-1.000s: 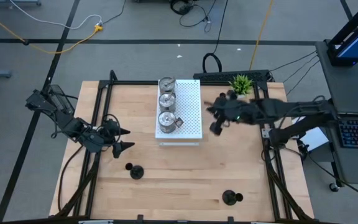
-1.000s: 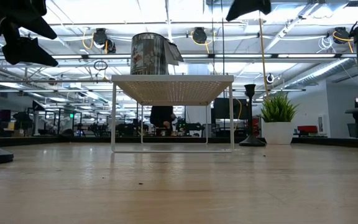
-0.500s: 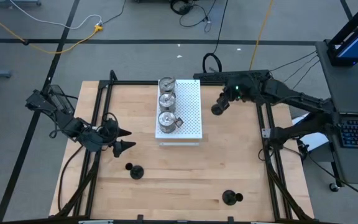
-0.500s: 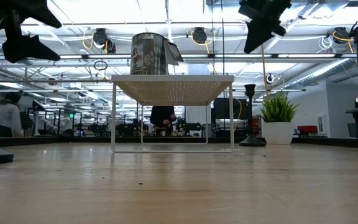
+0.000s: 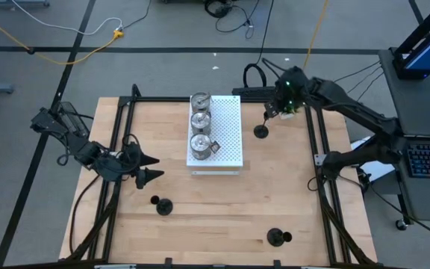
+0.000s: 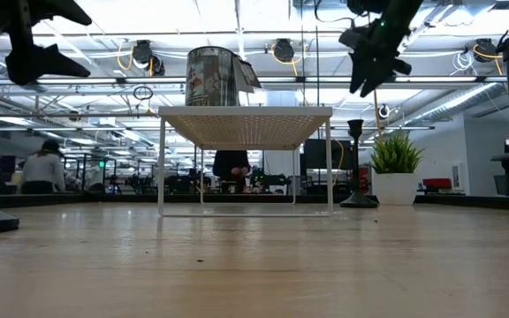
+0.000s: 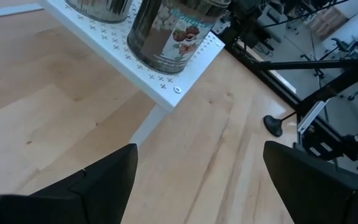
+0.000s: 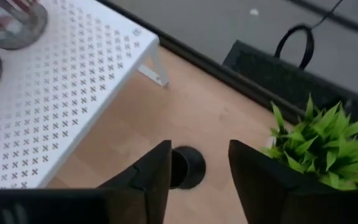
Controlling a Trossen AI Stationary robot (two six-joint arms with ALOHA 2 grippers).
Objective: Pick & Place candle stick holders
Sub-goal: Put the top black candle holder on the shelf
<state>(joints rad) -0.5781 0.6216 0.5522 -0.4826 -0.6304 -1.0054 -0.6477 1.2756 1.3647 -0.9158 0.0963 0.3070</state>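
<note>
Three silver cans (image 5: 200, 119) stand in a row on the white perforated board (image 5: 228, 138). One black holder (image 5: 260, 131) stands on its round base right of the board, beside the plant (image 5: 290, 99). Two more black holders (image 5: 163, 206) (image 5: 277, 237) stand near the table's front. My right gripper (image 8: 199, 146) hangs open above the far black holder (image 8: 188, 167), clear of its stem top in the low view (image 6: 355, 126). Left of the board, above the table, my left gripper (image 5: 157, 167) stands open and holds nothing.
The plant's white pot (image 6: 396, 187) stands close to the far black holder's right. The board stands on thin legs (image 6: 161, 168) with free room beneath it. Bare wood lies between the board and the front holders. The table's black frame (image 5: 327, 194) runs along both sides.
My right gripper has swung from beside the board's right edge toward the table's far edge and now hangs over the black holder by the plant. My left gripper has turned a little in place. No holder has moved.
</note>
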